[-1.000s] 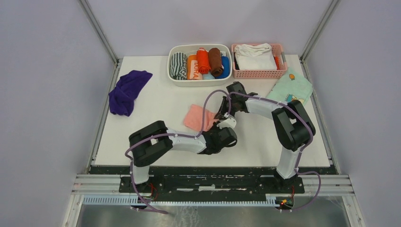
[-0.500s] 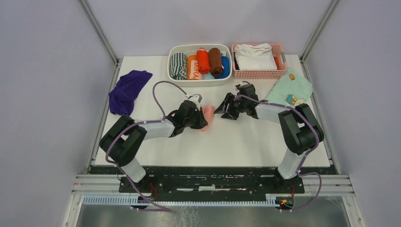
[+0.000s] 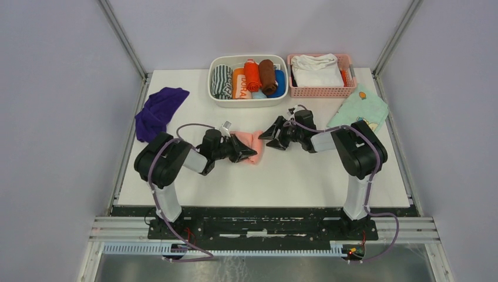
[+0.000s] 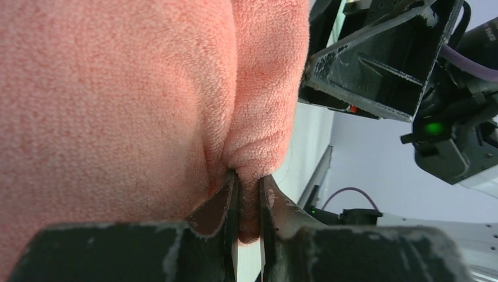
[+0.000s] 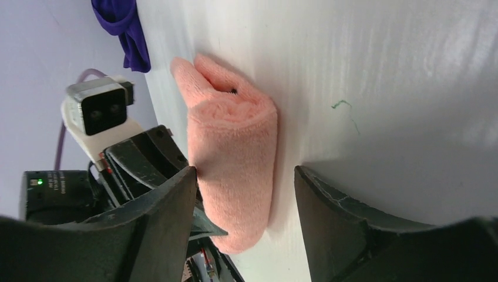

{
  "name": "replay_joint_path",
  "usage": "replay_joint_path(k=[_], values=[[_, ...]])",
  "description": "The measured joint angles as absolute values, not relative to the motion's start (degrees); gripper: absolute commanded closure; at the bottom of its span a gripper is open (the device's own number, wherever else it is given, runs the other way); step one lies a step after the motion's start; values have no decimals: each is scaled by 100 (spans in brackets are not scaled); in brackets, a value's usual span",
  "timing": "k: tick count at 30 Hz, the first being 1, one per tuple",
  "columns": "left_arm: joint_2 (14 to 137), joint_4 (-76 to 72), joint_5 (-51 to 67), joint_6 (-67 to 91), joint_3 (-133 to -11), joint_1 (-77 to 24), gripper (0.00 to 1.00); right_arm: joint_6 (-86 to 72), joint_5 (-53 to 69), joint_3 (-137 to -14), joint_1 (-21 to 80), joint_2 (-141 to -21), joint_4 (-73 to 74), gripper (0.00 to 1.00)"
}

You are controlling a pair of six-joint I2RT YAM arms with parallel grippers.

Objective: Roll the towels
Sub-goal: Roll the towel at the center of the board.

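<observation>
Lying crumpled at ten o'clock on the table (image 3: pixel 305 176), the purple towel (image 3: pixel 157 113) waits unrolled. At centre, the left gripper (image 3: pixel 250 155) pinches a fold of the rolled pink towel (image 3: pixel 249 140), while the right gripper (image 3: pixel 271 137), jaws spread and empty, hovers at its two o'clock. A tidy roll likely demands a firm pinch so the layers cannot spring loose.

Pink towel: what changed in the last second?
The pink towel stayed a bunched roll. The right gripper opened its jaws and let go; the left gripper, still clamped on it, shifted left and up-table. Purple towel unmoved.
</observation>
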State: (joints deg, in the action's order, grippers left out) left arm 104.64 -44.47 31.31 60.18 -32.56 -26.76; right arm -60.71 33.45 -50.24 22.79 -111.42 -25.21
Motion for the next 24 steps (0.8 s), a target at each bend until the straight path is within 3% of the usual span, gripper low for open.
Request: replay_joint_path(k=[8, 11, 15, 20, 24], values=[[10947, -5653, 3444, 7065, -2952, -2591, 95, -6274, 3607, -5306, 2421, -11607, -3015, 37], [10956, -5763, 3465, 7210, -2882, -2565, 93, -6274, 3669, -5347, 2467, -11723, -3124, 48], [10975, -5758, 3481, 7275, -2864, -2547, 89, -6173, 3706, -5378, 2477, -11828, -3079, 71], [10807, -5376, 3450, 7170, -2873, -2547, 70, -5846, 3660, -5461, 2506, -11799, -2661, 93], [10182, -4187, 3159, 6567, -3013, -2626, 53, -5382, 3319, -5566, 2576, -11454, -1820, 100]])
